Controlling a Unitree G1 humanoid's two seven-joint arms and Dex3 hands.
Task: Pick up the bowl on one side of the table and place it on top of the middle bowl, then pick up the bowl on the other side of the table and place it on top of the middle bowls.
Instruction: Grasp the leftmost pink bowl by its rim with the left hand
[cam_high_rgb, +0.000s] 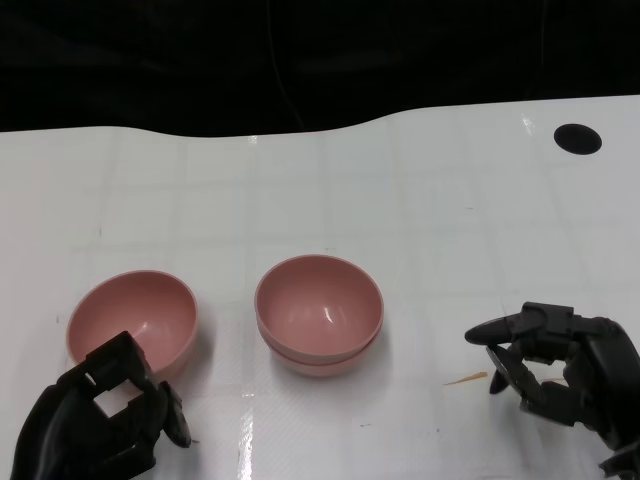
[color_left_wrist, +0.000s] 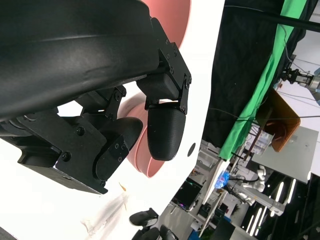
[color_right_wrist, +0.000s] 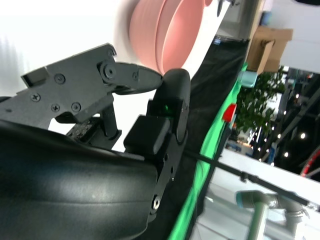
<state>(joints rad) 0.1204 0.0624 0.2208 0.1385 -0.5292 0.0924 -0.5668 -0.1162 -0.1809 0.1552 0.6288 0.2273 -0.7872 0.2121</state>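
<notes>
While my left hand (cam_high_rgb: 95, 420) sits low at the near edge of the white tabletop (cam_high_rgb: 420, 200), its fingers are shut and hold nothing, their tips clear of the near rim of the pink bowl on my left side (cam_high_rgb: 132, 322). I judge it is still to take that rim, since this bowl has yet to go onto the stack. My right hand (cam_high_rgb: 555, 370) rests off to the other side, fingers loosely curled with a gap between them, empty and well apart from any bowl. Farther in, the middle stack (cam_high_rgb: 320, 313) already shows two nested pink bowls, a second rim peeking out beneath the top one, so one side looks done.
</notes>
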